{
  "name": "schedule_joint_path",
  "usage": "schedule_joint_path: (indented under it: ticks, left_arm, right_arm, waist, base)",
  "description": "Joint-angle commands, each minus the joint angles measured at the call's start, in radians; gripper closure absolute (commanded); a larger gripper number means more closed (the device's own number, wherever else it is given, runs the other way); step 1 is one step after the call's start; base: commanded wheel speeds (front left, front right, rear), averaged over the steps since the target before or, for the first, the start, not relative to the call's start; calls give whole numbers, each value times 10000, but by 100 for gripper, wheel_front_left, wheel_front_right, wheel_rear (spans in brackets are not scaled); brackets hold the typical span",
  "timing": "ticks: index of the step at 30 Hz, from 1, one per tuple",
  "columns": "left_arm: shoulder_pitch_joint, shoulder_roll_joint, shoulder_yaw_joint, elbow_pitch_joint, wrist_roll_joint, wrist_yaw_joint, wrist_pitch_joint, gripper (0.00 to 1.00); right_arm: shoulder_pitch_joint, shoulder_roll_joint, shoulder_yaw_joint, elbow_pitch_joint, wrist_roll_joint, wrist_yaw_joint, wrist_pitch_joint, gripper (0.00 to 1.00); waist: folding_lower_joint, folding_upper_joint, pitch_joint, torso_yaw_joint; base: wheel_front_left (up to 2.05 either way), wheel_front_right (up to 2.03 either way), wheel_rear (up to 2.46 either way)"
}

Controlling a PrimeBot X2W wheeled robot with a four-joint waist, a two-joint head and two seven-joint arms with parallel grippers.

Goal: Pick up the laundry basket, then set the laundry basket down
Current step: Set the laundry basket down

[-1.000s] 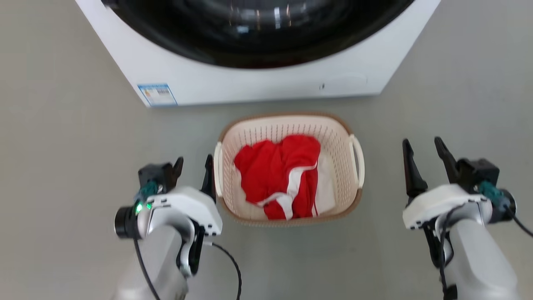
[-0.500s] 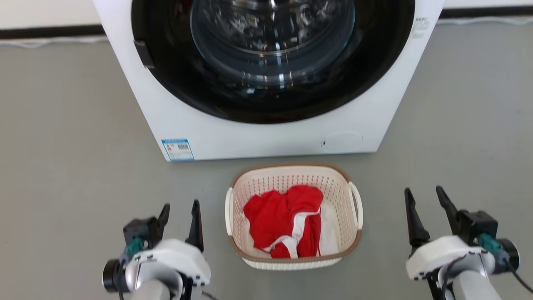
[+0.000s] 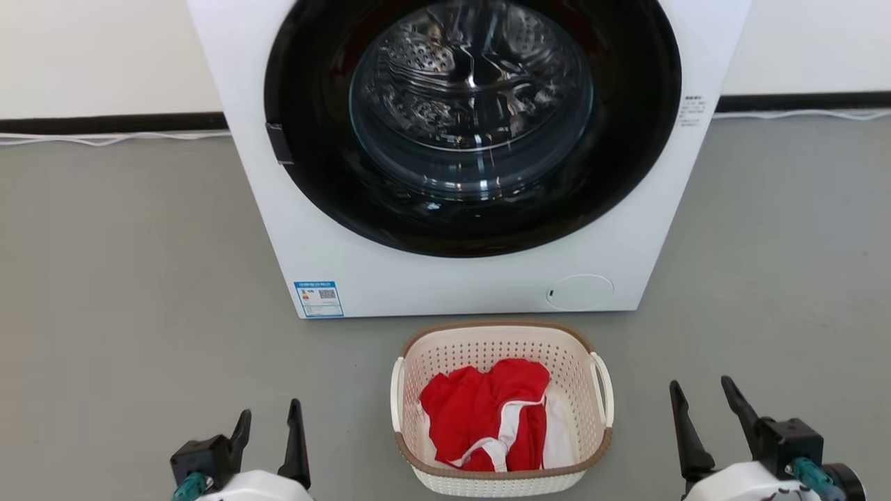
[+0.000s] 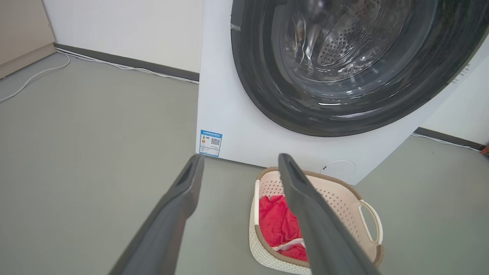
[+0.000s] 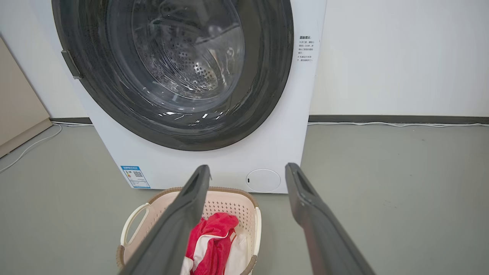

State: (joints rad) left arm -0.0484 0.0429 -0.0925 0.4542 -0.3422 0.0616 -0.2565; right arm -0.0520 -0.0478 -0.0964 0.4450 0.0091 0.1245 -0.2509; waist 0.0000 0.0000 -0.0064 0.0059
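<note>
The floor (image 3: 139, 278) is grey and flat, with a pale wall (image 3: 104, 56) at the back and a thin white cord (image 3: 104, 139) along the bottom of it. A big white washing machine (image 3: 445, 289) stands there with a round dark door. The laundry basket (image 3: 498, 346) sits on the floor just in front of the machine, in the middle, and a red cloth (image 3: 487, 410) with some white on it lies inside. The left gripper (image 3: 270, 410) is off to one side of the basket and the right gripper (image 3: 700, 384) is off to the other side. Both have their two fingers spread wide and hold nothing. Neither one touches the basket. I think the basket is waiting to be picked up, though it could just as well be already set down; I cannot tell which. If the lift is yet to come, both arms need to move in and down to the two white loop handles, one (image 3: 397, 393) on each side. Then they should close on them and rise together so the basket does not tip. The arms are cut off at the bottom of the head view, and so is the near foot of the basket. In each wrist view a dark finger covers part of the basket. The writing on the blue sticker (image 3: 319, 299) is too small to read.
</note>
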Motion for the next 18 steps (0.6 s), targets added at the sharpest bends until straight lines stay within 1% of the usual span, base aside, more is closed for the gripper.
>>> schedule_joint_path:
  ticks: [1,18]
  left_arm:
    - [-129,78,383,-338,25,47,-53,0]
    - [241,75,511,-628,-70,153,-53,0]
  right_arm:
    - [-35,-25,277,-345,-40,62,-108,0]
    - [320,-24,374,-673,-92,62,-109,0]
  waist:
    - [0,0,-78,57]
    - [0,0,-268,207]
  base:
    - [0,0,0]
    - [0,0,0]
